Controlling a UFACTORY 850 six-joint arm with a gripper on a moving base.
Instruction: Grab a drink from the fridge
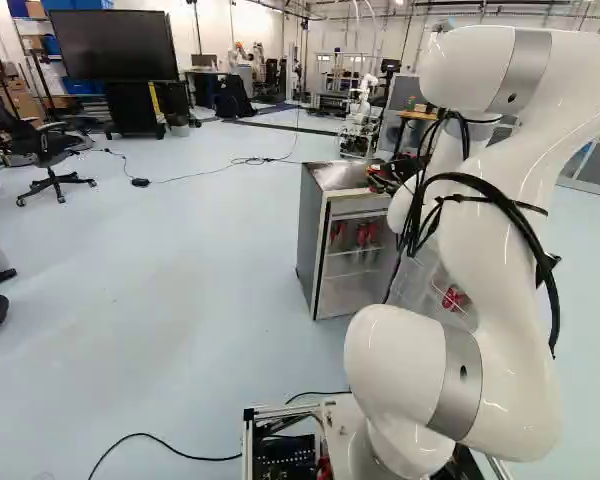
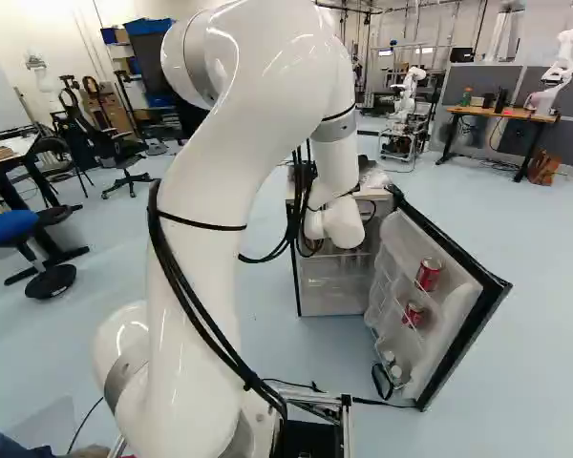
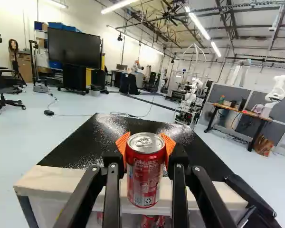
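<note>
My gripper (image 1: 384, 178) is at the height of the fridge's top in the left base view. In the wrist view the gripper (image 3: 146, 151) is shut on a red drink can (image 3: 145, 178), an orange pad on each side. The can is upright, at the fridge's front edge; whether it touches the fridge, I cannot tell. The small fridge (image 1: 314, 240) has a dark top (image 3: 80, 145). Its door (image 2: 470, 320) stands wide open, with red cans (image 2: 428, 274) on the door shelves. More red cans (image 1: 367, 234) stand inside, partly hidden by the arm in the right base view.
The open door juts toward the base on the fridge's right side. A black cable (image 1: 180, 455) lies on the floor near the base. Farther off are a large screen (image 1: 113, 45), office chairs (image 1: 48, 150), a wooden desk (image 2: 501, 114) and another robot (image 2: 557, 72).
</note>
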